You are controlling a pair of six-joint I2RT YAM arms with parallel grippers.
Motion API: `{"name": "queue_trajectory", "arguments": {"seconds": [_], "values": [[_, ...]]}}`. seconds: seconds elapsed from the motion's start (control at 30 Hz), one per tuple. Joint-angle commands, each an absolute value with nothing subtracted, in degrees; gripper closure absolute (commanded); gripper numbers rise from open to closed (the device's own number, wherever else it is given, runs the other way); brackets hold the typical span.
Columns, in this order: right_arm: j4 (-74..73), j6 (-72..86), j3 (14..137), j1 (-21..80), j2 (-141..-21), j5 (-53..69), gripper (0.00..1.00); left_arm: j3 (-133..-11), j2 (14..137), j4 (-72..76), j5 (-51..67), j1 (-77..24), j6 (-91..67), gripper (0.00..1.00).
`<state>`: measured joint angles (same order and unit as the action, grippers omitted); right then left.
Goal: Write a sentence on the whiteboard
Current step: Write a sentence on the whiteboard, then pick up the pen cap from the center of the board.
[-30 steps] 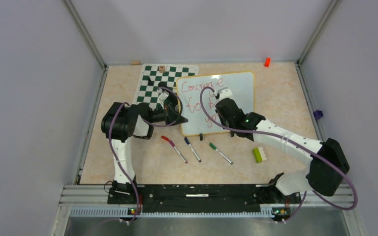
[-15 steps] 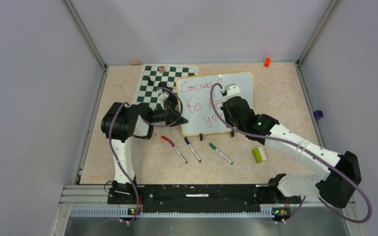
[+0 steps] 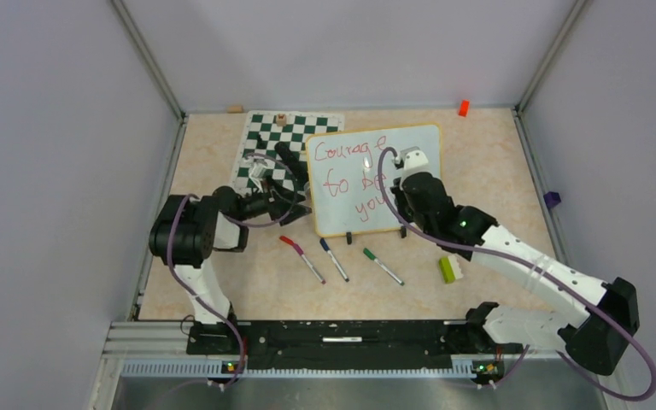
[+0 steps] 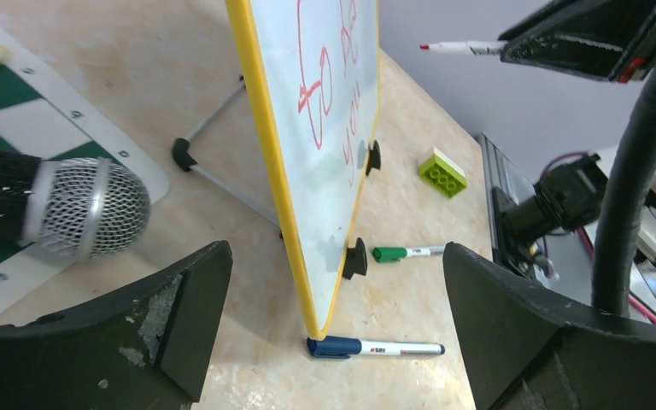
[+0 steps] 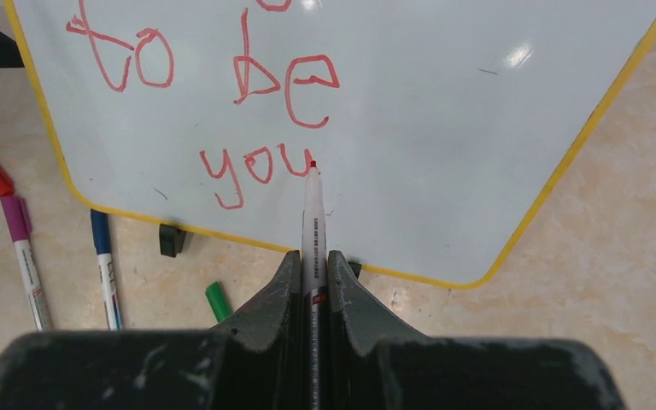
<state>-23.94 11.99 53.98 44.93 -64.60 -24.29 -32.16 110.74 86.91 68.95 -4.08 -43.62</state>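
Three red lines of the sentence (image 5: 307,85) fill the whiteboard (image 5: 444,128), propped on its stand (image 4: 222,175) between our arms. Our right gripper (image 5: 312,265) is clamped on the red marker (image 5: 313,213), tip by the final "u". Our left gripper (image 4: 335,256) gapes wide near the board's edge, holding nothing. Unbraced, a push from the pen could topple the board or smear "you".

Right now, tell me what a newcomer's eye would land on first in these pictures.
The red words "Courage to be you" on the propped-up whiteboard mid-table stand out first. The right gripper, shut on a red marker, aims its tip at the end of "you". A microphone lies on the chess mat left of the board, by the open left gripper.
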Motion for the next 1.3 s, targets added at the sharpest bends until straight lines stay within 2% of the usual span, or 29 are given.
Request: {"name": "queue_trajectory", "arguments": {"seconds": [0.0,0.17,0.27,0.37,0.4,0.43,0.47,0.5,0.63,0.7,0.77,0.87,0.93,1.13,1.27], "values": [[-21.1,11.3,54.5,44.5,-60.6,-25.7,1.00,-28.4,100.1,76.5,57.6,-2.0,-42.2,0.01],[-20.1,11.3,54.0,44.5,-57.8,-27.0,1.00,-26.9,82.6,46.8,47.3,-1.9,-26.9,0.01],[-19.9,11.4,53.5,44.5,-56.4,-27.4,1.00,-30.8,72.5,21.8,37.4,-2.0,-17.7,0.03],[-19.2,11.7,52.8,44.5,-54.7,-27.4,1.00,-32.0,66.8,10.7,30.3,-1.9,-15.2,0.28],[-18.8,11.7,52.5,44.5,-54.2,-27.4,1.00,-31.7,65.4,8.7,28.6,-1.9,-15.1,0.33],[-18.5,11.7,52.2,44.5,-53.9,-27.3,1.00,-31.6,64.0,6.8,27.4,-1.9,-15.2,0.31],[-18.2,11.7,52.0,44.5,-53.5,-27.2,1.00,-31.3,63.0,5.2,25.4,-1.9,-16.1,0.07],[-18.0,11.7,52.0,44.5,-53.3,-27.0,1.00,-31.0,61.8,3.9,22.3,-1.9,-17.9,0.02],[-17.6,11.5,52.2,44.5,-53.1,-26.5,1.00,-28.8,53.8,-2.9,11.5,-2.0,-20.8,0.01],[-17.4,11.6,52.3,44.5,-53.0,-26.3,1.00,-26.9,47.4,-3.6,8.5,-1.9,-20.3,0.05],[-16.9,11.6,52.2,44.5,-52.8,-25.9,1.00,-24.5,41.3,-2.9,4.8,-1.9,-21.2,0.04],[-15.9,11.9,51.8,44.5,-52.3,-25.1,1.00,-18.0,34.0,4.9,6.5,-1.9,-17.2,0.01],[-15.4,11.9,51.6,44.4,-52.1,-24.5,1.00,-14.0,31.6,12.6,13.3,-2.0,-10.0,0.02],[-15.6,12.0,51.1,44.5,-51.3,-23.8,1.00,-12.8,21.8,10.6,7.7,-1.9,-21.9,0.01],[-15.6,12.5,50.9,44.5,-50.8,-23.8,1.00,-23.4,28.3,-8.0,4.4,-1.9,-21.9,0.01]]}}
